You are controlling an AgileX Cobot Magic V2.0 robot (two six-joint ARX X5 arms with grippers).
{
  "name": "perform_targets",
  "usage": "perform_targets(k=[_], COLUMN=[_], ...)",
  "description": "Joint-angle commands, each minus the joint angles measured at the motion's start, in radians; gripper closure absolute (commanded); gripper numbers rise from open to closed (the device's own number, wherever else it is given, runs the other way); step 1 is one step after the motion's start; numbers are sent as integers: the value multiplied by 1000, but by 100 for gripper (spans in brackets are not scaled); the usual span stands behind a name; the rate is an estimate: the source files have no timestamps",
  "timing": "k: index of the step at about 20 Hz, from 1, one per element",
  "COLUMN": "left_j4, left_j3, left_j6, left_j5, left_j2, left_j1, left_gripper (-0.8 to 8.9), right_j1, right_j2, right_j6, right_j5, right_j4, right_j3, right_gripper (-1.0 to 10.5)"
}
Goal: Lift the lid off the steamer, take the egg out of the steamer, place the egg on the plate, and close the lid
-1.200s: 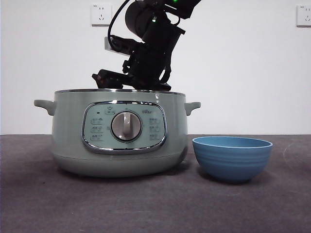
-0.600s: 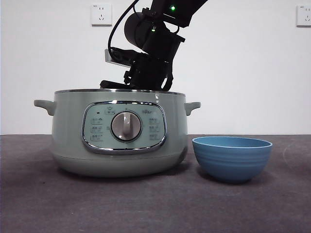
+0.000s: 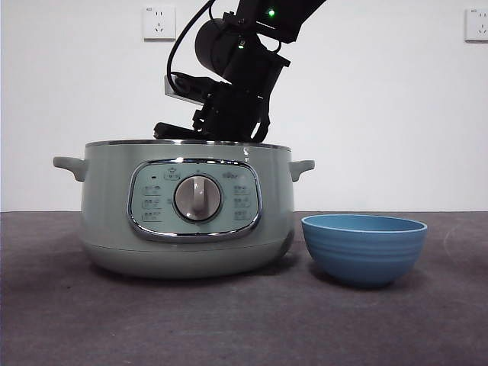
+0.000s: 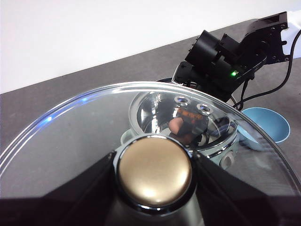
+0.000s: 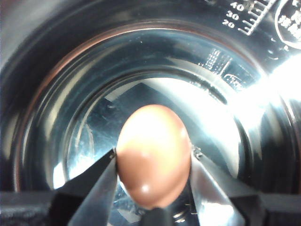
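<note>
The pale green steamer stands uncovered on the table. My right arm reaches down into it, its tips hidden behind the rim. In the right wrist view my right gripper is shut on the brown egg, above the shiny steel inner pot. My left gripper is shut on the knob of the glass lid, held in the air off the pot. Through the glass I see the egg and the right arm. No plate shows.
A small blue bowl stands just right of the steamer, also seen past the lid as the blue bowl. The steamer's side handle sticks out toward it. A white wall with sockets closes the back.
Since a second ago the right arm has swung more upright and its gripper has sunk lower behind the steamer's rim. In the last half second it has hardly moved.
</note>
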Motion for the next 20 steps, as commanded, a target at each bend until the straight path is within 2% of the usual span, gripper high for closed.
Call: perform_targets(k=[1,4,6,7,9,13,14,16,17,20], left_j4=[65,104,130,141,175,246,257,279,299,367], left_j3=[5,5,5,5,5,5,5,5,5,5], left_j6=[1,1,1,1,1,1,1,2,1,1], left_j5=[1,3,23,43,64,111,112,133,141,165], left_j2=[-8,-4,13,29,69,140,160,198,215,276], left_j1=[1,1,1,1,0,0,0,0,0,-1], left_gripper=[822,822,822,822,822,822,822,822,822,822], right_j1=[3,2,-2,-13,-68,-183,-218,-277,-295,-315], right_j2=[-82,-273,-421,-492,-594,-650,-650,-650,-650,-650], right_j6=[5,7,6,7,23,6,-7,-21,-21,-27], right_j5=[4,17,133,163,161,152,125,-6,-31,-30], right_j4=[8,-42,-145,-211,-320,-504,-539,-545,-532,-454], right_j3=[-2,-2,-2,-2,-2,-2,-5,-40,-72,-215], right_gripper=[963,963,963,963,964,964,964,964,964,964])
